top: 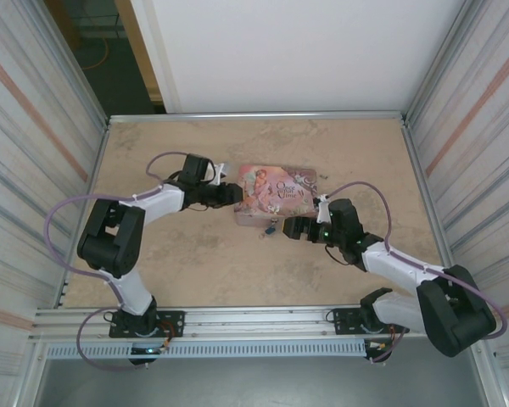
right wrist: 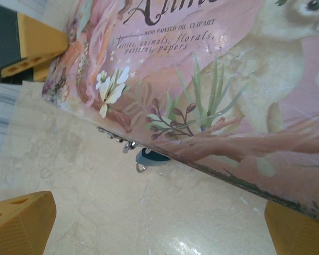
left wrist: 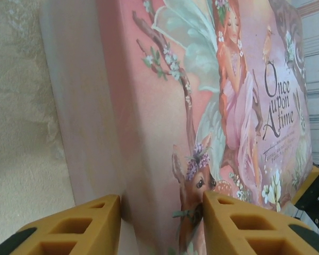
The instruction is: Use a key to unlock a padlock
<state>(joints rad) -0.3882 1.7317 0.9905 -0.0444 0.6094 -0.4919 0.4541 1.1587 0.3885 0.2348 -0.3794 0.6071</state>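
The padlock (right wrist: 151,156) sits mid-surface, tucked against the near long edge of the pink tin (top: 276,193) and partly under its rim. It looks very light, hard and smooth, so a nudge would probably send it skidding. Its blue body seems the best place to pinch, leaving the thin shackle free. Small silvery bits (right wrist: 127,144) beside it could be a key or a ring; I cannot tell which.

The right hand (top: 288,226) hovers just beside the padlock with its fingers (right wrist: 21,223) wide apart and nothing between them. The left hand (top: 231,195) straddles the tin's left end. Its fingers (left wrist: 69,228) are partly open and close against the tin, but whether they press on it I cannot tell.

The overhanging rim crowds the padlock from the far side. Toward the near edge of the surface (top: 195,271) there is bare room.
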